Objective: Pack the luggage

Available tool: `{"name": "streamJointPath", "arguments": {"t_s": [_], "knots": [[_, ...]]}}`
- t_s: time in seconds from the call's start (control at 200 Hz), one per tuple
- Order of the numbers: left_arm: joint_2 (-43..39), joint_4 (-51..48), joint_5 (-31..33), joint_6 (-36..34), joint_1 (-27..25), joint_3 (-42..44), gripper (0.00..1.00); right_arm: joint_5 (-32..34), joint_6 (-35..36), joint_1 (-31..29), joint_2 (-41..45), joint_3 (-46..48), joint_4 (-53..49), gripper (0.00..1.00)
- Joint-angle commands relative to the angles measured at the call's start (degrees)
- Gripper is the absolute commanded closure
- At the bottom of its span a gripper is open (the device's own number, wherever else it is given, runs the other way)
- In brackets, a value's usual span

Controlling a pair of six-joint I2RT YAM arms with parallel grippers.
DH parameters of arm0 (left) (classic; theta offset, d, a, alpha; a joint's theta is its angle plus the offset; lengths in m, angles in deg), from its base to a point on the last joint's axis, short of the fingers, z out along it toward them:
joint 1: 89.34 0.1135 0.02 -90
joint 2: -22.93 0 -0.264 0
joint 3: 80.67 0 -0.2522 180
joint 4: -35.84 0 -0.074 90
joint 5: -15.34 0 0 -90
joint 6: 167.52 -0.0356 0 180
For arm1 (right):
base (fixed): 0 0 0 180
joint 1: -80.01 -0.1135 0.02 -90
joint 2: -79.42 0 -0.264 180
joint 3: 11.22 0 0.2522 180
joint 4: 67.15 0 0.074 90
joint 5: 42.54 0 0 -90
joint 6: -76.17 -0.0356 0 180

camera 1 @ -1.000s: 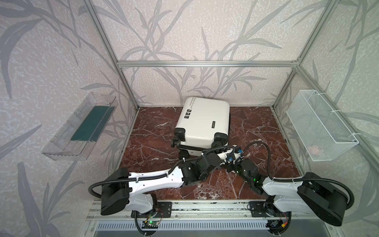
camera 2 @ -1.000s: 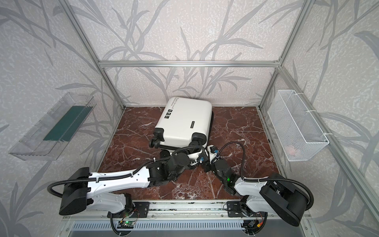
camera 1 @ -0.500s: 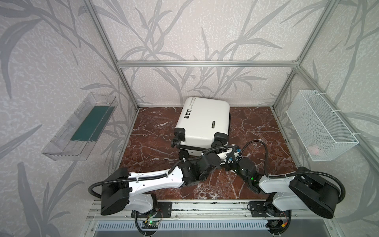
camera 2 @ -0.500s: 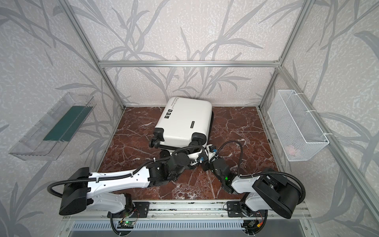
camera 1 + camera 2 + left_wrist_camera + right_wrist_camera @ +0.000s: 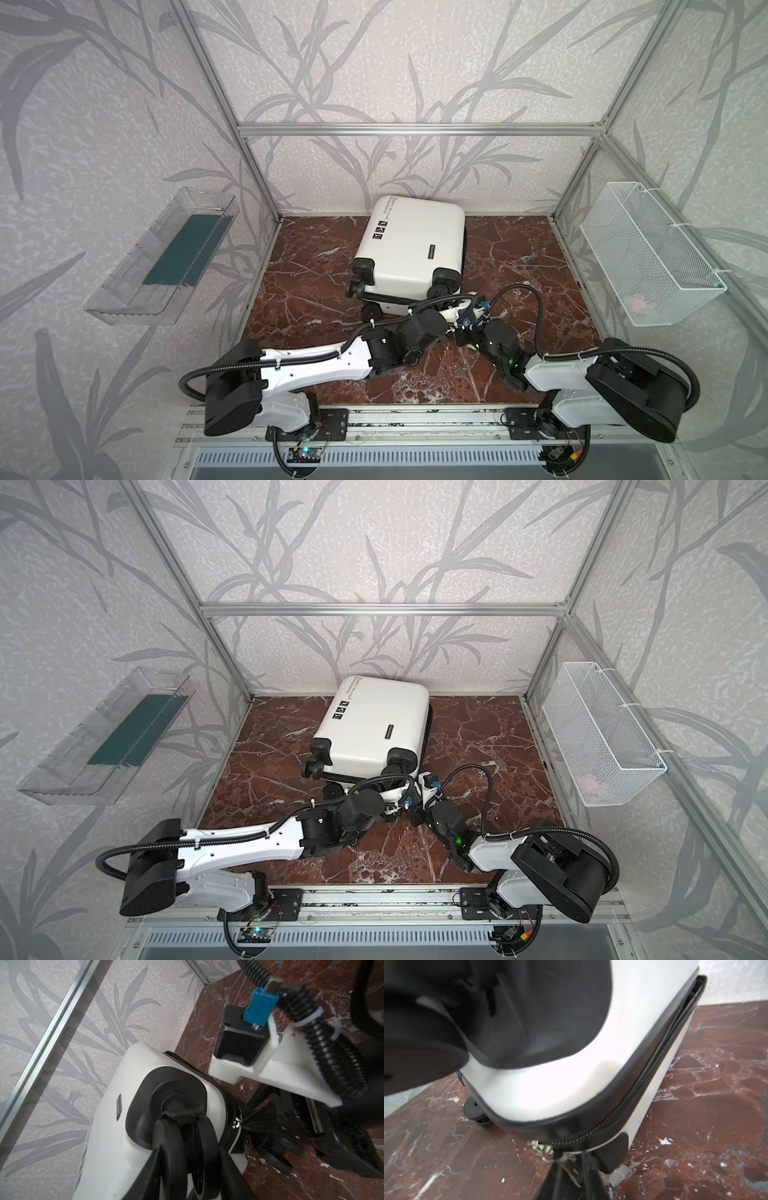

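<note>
The luggage (image 5: 411,245) (image 5: 374,725), a white hard-shell suitcase, lies flat and closed on the marble floor. My left gripper (image 5: 187,1180) is at its near right corner, shut on a black wheel (image 5: 176,1157), with one finger on each side of it. Right beside it, my right gripper (image 5: 571,1167) is pinched on the silver zipper pull (image 5: 544,1151) at the same corner. In the left wrist view the zipper pull (image 5: 236,1124) meets the dark right fingers (image 5: 259,1124). Both top views show the two wrists crowded together there, left gripper (image 5: 453,305) and right gripper (image 5: 460,330).
A clear plastic tray (image 5: 124,291) holding a flat green item hangs on the left wall. On the right wall hangs a white wire-mesh basket (image 5: 648,253) with something pink (image 5: 638,305) in it. Aluminium frame posts bound the marble floor (image 5: 316,266).
My right gripper's jaws have closed onto the zipper pull, and the right arm has shifted a little. The left gripper and the luggage have stayed put.
</note>
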Motion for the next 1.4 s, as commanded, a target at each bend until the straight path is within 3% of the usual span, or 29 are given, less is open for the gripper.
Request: {"name": "streamJointPath", "arguments": {"t_s": [0.0,0.15,0.271,0.406,0.586,0.691,1.097,1.398], "knots": [[-1.94,4.99,0.17,0.89,0.22,-1.78,1.00,0.31,0.57,-0.53,1.53,-1.63,3.09,0.88],[-1.95,5.00,0.21,0.95,0.24,-1.73,1.00,0.16,0.61,-0.87,1.88,-1.54,3.17,0.93],[-1.93,4.92,0.25,1.05,0.20,-1.70,1.00,0.40,0.61,-1.08,2.41,-1.89,2.51,0.85],[-1.93,4.87,0.28,1.08,0.24,-1.73,1.00,1.00,0.77,-1.04,2.70,-2.32,2.05,0.82],[-1.98,4.90,0.28,1.03,0.24,-1.69,1.00,1.43,0.66,-1.09,2.61,-2.51,1.41,0.90],[-2.02,4.92,0.32,1.18,0.24,-1.62,1.00,2.31,0.26,-1.09,2.87,-1.85,1.24,1.00],[-2.10,5.18,0.22,1.24,0.24,-1.49,1.00,9.10,-1.99,-1.08,10.42,-0.49,-7.67,1.00],[-2.30,5.34,0.15,1.19,0.24,-1.34,1.00,15.08,-6.27,-1.00,10.51,-1.44,-16.29,1.00]]}}
